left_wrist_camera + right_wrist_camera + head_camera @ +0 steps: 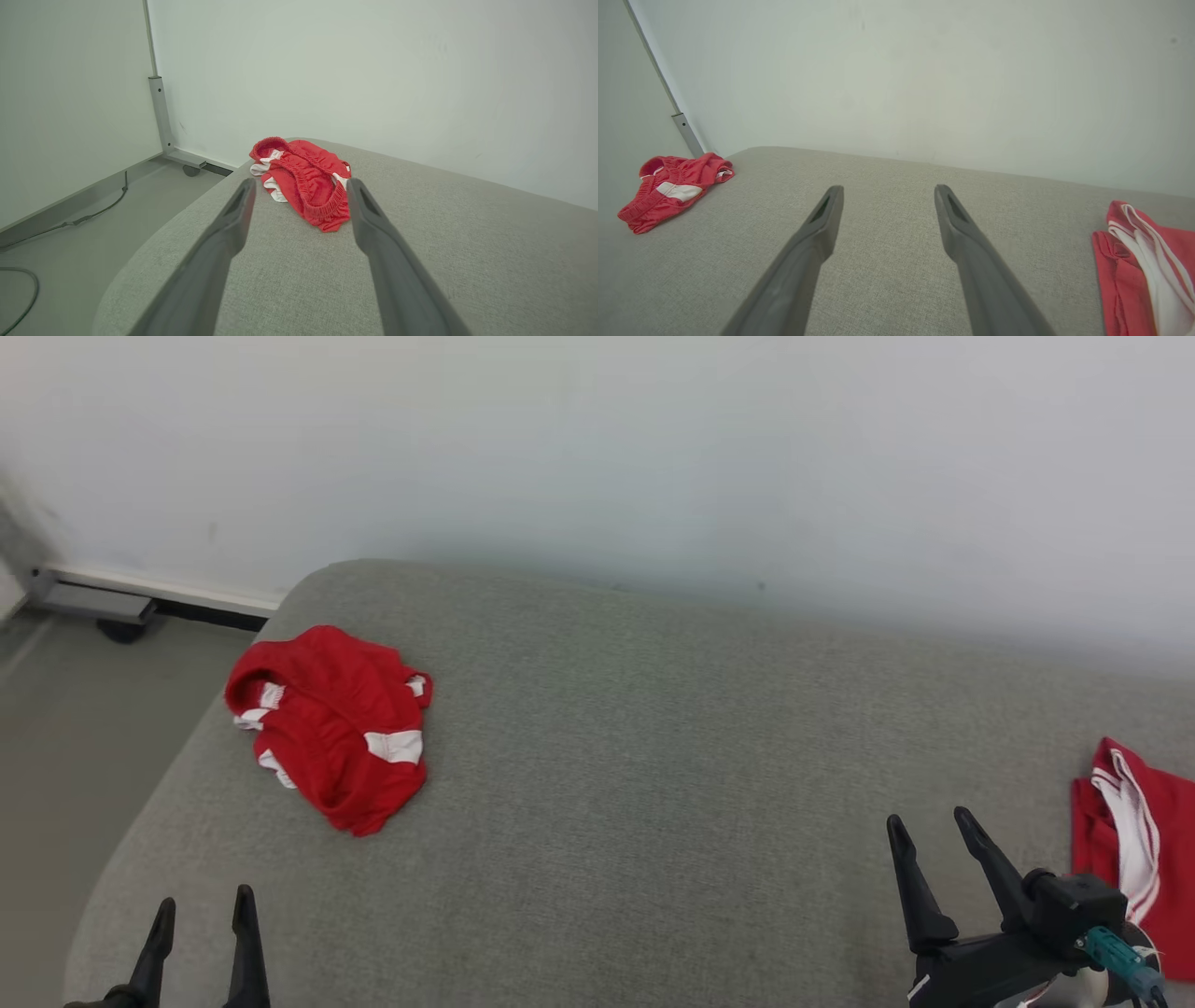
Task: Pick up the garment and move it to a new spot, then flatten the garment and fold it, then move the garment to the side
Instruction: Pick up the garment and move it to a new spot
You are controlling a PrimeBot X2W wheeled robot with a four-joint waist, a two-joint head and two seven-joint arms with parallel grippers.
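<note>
The red garment (331, 728) lies crumpled on the grey cushion (653, 756), at about nine o'clock in the head view. It is straight ahead of the left jaws, which stand wide apart and empty, well short of it. The right jaws, at five o'clock, are likewise apart and hold nothing. A second red piece (1134, 859) with white trim lies at four o'clock by the cushion's right edge, and looks already set aside. For the crumpled one nothing seems begun: picking up, moving, flattening, folding and putting aside all appear left to do.
</note>
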